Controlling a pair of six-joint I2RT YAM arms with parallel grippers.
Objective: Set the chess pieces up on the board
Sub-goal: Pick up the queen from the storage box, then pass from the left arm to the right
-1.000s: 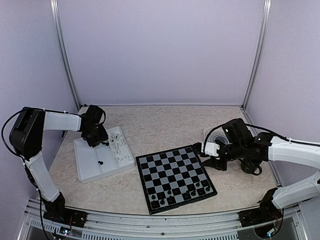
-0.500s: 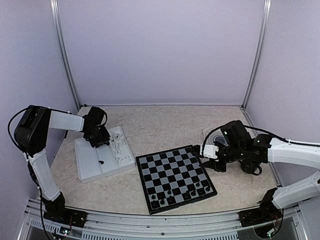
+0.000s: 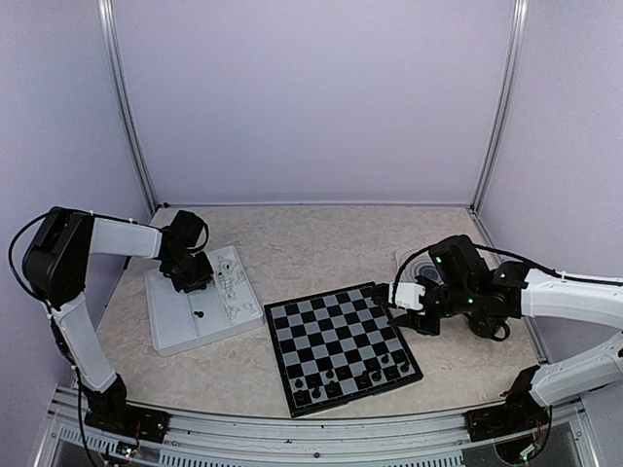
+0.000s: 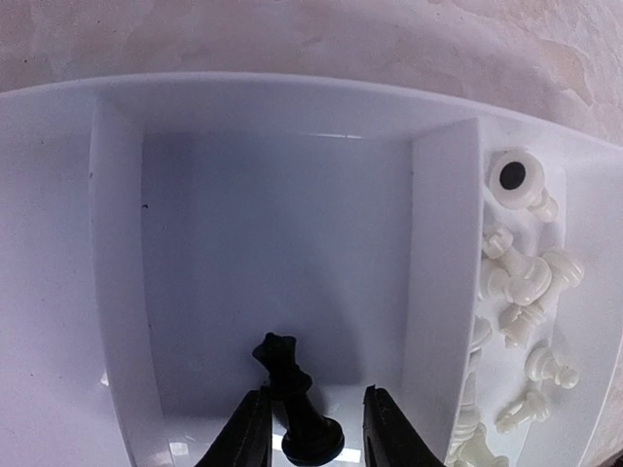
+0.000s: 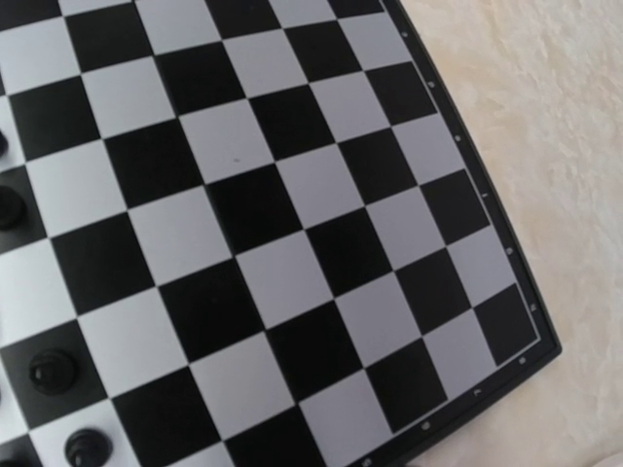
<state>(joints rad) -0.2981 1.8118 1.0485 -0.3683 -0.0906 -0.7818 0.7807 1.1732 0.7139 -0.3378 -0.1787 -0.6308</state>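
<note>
**Black piece flanked in the tray**

Top view: the left arm is folded down over the white rectangular compartment tray (image 3: 175, 326). The right arm is stretched low, with the right pincer (image 3: 401, 292) above the far corner of the flat black-and-grey chessboard (image 3: 341, 345); its gap cannot be told.

Left wrist view: a small black plastic chess piece (image 4: 292, 384) is flanked by the part-closed left pincer (image 4: 313, 397); contact cannot be told. White plastic pieces (image 4: 521, 282) are heaped to its right.

Right wrist view: only board squares are shown beneath, with black pieces (image 5: 51, 370) at the left.

Tray (image 3: 170, 326): the wide compartment is bare floor except for two black pieces (image 4: 289, 365), one of which sits between the left tool's (image 4: 313, 409) fingers with slim gaps either side. Divider walls (image 4: 438, 282) close it in left and right. The side compartment is crowded with white pieces (image 4: 521, 282).

Board (image 3: 341, 326): far rows are open; black pieces (image 3: 329, 373) occupy the near rows. The right tool (image 3: 387, 290) hangs over the far right corner, with the round plate (image 3: 414, 258) just behind it.

Desk (image 3: 311, 238) beyond lies open.
</note>
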